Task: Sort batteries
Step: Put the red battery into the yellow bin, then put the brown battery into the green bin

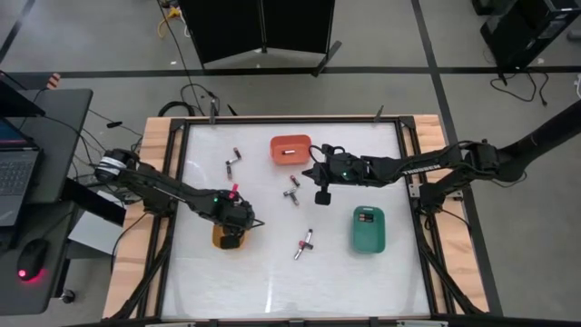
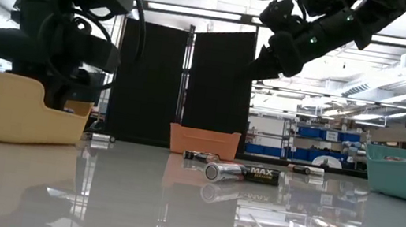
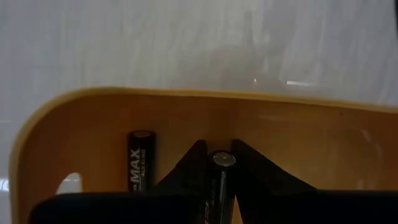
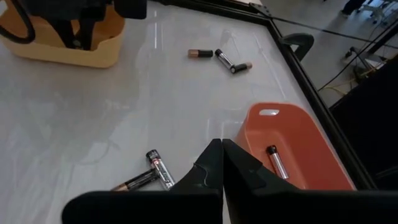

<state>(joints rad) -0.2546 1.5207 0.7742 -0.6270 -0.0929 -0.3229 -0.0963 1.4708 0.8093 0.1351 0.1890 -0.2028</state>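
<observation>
**Left arm holds a battery inside the yellow tray**

Nearest the low camera, two batteries [image 2: 242,172] lie loose on the counter [image 1: 272,282]. The left gripper [image 3: 221,163] is down in the yellow tray [image 3: 298,137], jaws clamped on a battery [image 3: 219,180]; a second cell [image 3: 140,158] lies beside it. The right gripper [image 4: 222,152] hangs mid-counter, jaws closed and empty, above three batteries [image 4: 149,174]. Farther off, the orange tray [image 4: 305,143] holds one cell [image 4: 275,160]. The green tray [image 1: 369,229] is near the right side.
</observation>
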